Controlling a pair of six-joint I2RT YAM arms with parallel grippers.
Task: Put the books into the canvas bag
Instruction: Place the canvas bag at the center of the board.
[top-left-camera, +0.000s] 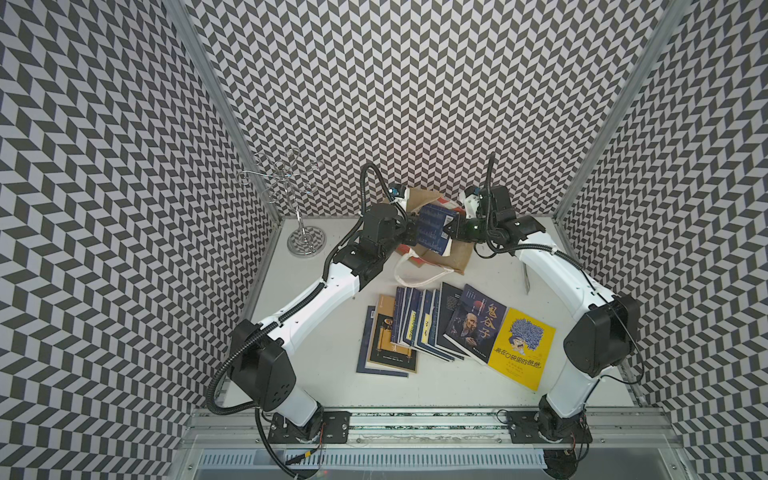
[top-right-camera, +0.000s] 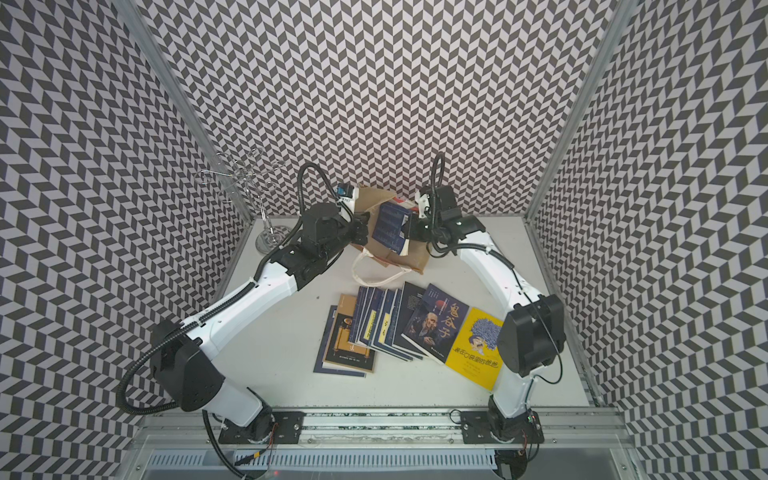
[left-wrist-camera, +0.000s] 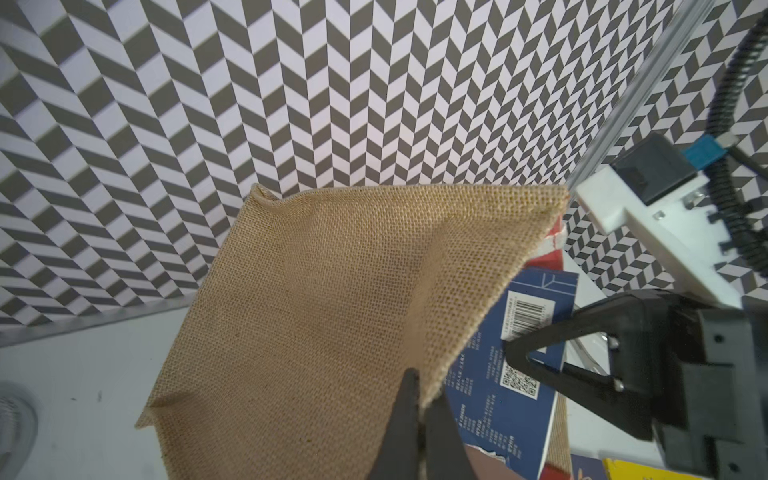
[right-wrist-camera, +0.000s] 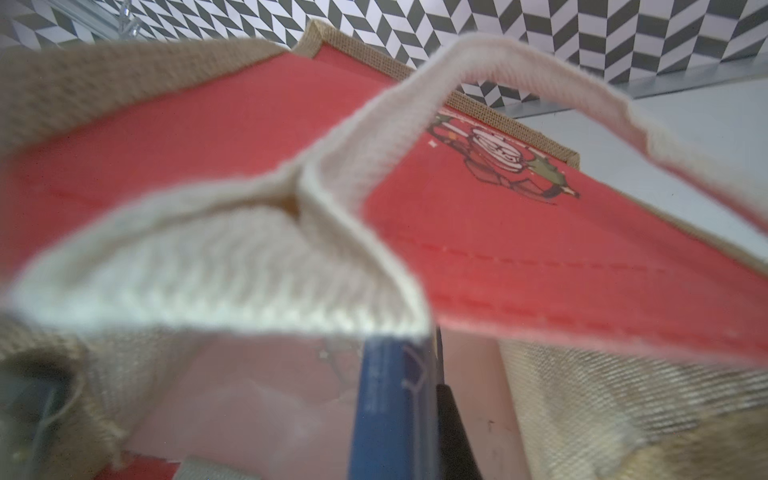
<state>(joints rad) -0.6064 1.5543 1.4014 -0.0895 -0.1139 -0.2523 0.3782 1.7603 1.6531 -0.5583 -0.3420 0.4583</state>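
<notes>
Cloth bends: your left end effector (left-wrist-camera: 420, 395) clamps the side edge of the floppy canvas bag (left-wrist-camera: 332, 311); your right end effector (top-left-camera: 451, 235) clamps the thin, light navy book (top-left-camera: 432, 230) by its edge at the bag's mouth.

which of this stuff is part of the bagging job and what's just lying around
Part of the job:
canvas bag
navy book held by the right gripper
fanned books in front of the bag
left gripper pinching the bag's jute edge

Lying about:
wire stand in the back corner
</notes>
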